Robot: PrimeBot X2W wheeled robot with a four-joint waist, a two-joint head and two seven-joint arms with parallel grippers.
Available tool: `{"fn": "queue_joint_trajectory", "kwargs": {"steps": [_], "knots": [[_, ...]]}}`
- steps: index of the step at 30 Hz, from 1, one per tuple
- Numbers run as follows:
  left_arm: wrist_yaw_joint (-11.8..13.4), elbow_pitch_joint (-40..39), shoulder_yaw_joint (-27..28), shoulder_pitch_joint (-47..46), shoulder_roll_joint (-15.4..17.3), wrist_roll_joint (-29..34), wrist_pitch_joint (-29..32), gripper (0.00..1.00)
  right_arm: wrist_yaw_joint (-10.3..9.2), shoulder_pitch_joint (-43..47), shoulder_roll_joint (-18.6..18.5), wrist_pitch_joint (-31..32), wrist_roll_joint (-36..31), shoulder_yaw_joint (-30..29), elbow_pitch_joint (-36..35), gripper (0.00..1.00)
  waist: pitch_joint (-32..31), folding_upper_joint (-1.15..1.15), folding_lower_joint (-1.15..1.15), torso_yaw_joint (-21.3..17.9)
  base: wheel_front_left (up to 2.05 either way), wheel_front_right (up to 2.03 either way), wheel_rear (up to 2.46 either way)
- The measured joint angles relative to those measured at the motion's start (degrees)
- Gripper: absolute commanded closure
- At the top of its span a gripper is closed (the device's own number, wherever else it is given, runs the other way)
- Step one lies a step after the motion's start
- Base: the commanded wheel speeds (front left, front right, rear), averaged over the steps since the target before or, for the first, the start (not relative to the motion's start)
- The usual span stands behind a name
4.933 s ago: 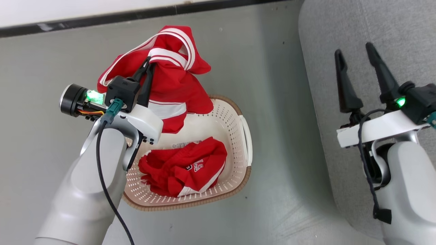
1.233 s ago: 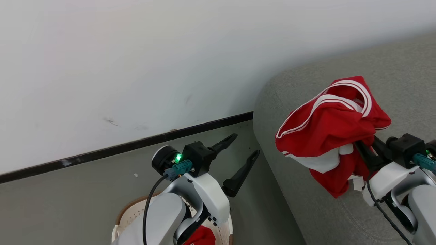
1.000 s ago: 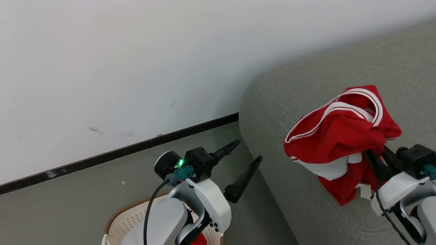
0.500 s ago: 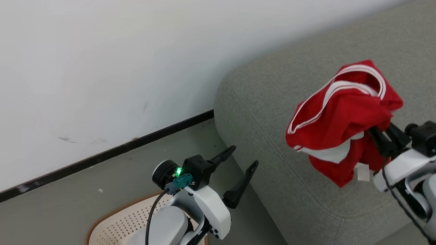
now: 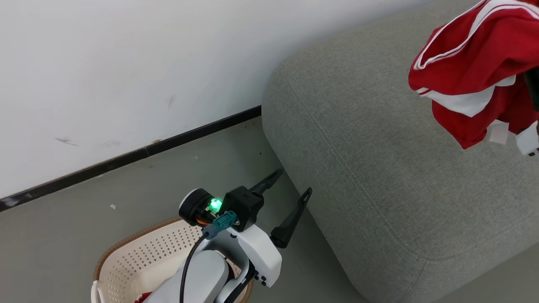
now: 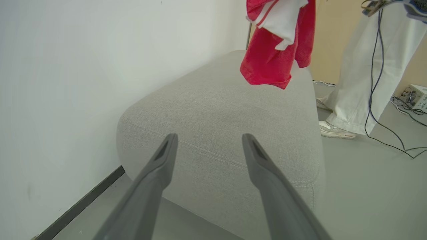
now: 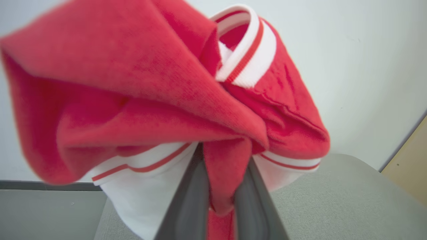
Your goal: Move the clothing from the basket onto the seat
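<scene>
Bright, even, diffuse light leaves only faint soft shadows on the grey floor (image 5: 84, 235), and the red garment (image 7: 133, 83), close to the right wrist lens, is blurred, its left edge smeared.

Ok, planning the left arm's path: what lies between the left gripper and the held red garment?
Only the bare grey seat; the left wrist view shows it between the left gripper and the red garment.

Garment (image 6: 270, 63) over seat (image 6: 217, 110), left end effector (image 6: 208, 138) spread
</scene>
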Motion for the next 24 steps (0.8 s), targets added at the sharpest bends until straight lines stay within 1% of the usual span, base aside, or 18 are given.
{"fn": "queue_joint_trajectory", "kwargs": {"steps": [9, 16, 19, 20, 24], "knots": [[1.53, -4.09, 0.45, -3.68, 0.11, 2.01, 0.02, 0.00, 0.00, -2.42, -3.02, 0.45, 0.85, -5.60, 9.40, 1.00, 4.34, 0.00, 0.00, 1.78, 0.00, 0.00, 0.00], [1.77, -6.12, -0.09, -5.25, 0.16, 3.87, 1.10, 0.00, 0.01, -2.50, -3.20, 0.43, 0.83, -9.33, 15.95, 1.00, 7.68, 0.00, 0.00, 3.53, 0.00, 0.00, 0.00], [1.83, -6.97, -0.37, -5.86, 0.18, 4.32, 1.62, 0.00, 0.00, -3.49, -2.58, 0.38, 0.58, -10.14, 18.48, 1.00, 9.09, 0.00, 0.00, 4.32, 0.00, 0.00, 0.00], [1.83, -7.38, -0.58, -5.88, 0.18, 4.50, 1.96, 0.00, 0.01, -3.91, -1.80, 0.36, -0.55, -10.36, 19.45, 1.00, 10.04, 0.00, 0.00, 4.85, 0.00, 0.00, 0.00], [1.83, -7.70, -1.11, -6.65, 0.19, 4.72, 2.55, 0.00, 0.01, -4.66, 0.94, 0.27, -1.37, -10.96, 21.99, 1.00, 11.86, 0.00, 0.00, 5.93, 0.00, 0.00, 0.00]]}}
